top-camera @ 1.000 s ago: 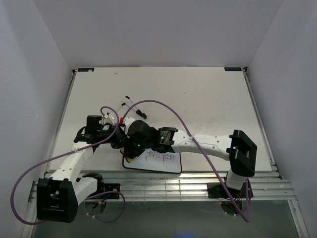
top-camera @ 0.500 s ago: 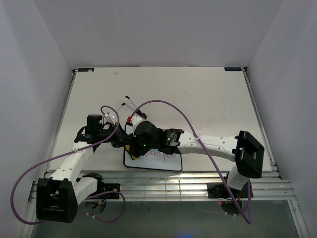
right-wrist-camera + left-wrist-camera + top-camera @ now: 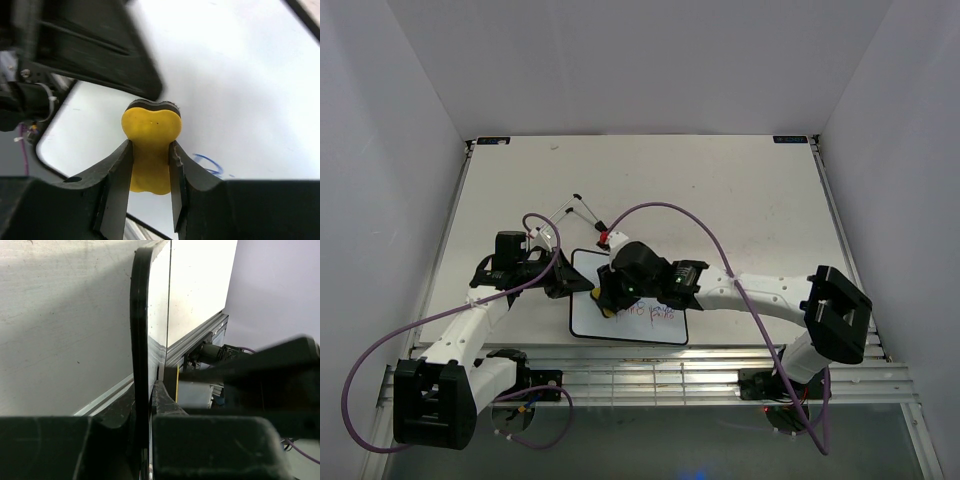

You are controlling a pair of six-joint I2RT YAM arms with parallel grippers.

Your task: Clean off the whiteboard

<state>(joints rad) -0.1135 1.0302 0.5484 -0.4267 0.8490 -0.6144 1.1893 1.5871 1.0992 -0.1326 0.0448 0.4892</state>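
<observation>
My left arm (image 3: 470,325) reaches in from the left side of the table (image 3: 740,200). The left gripper (image 3: 560,282) is clamped on the left edge of the board (image 3: 588,322). The board lies near the table's front edge, a little left of middle, between the 2 arms.

My left wrist camera shows that hold edge-on. The board (image 3: 139,340) appears as a thin black rim running straight into the left gripper (image 3: 145,425). There is 1 of the fingers (image 3: 117,415) on each side, and the jaws are narrow and tight on the rim. That edge is raised off the table.

Moving right, the right gripper (image 3: 609,303) points down over the board's left-middle part, with the yellow eraser (image 3: 608,313) under it. On the right wrist camera the eraser (image 3: 150,135) is pinched at its waist between the 2 fingers (image 3: 116,180) of the right gripper (image 3: 150,172). The jaws are closed on it. Its dark pad end faces the white board (image 3: 240,75), but I cannot say for sure that it touches. A blue stroke (image 3: 207,164) sits just right of the eraser.

From overhead, red and blue writing (image 3: 650,314) lies just right of the gripper, on the board's lower right part. The board's upper left shows plain white. The right arm (image 3: 760,292) stretches in low from the right, and a purple cable (image 3: 670,212) loops above it.
</observation>
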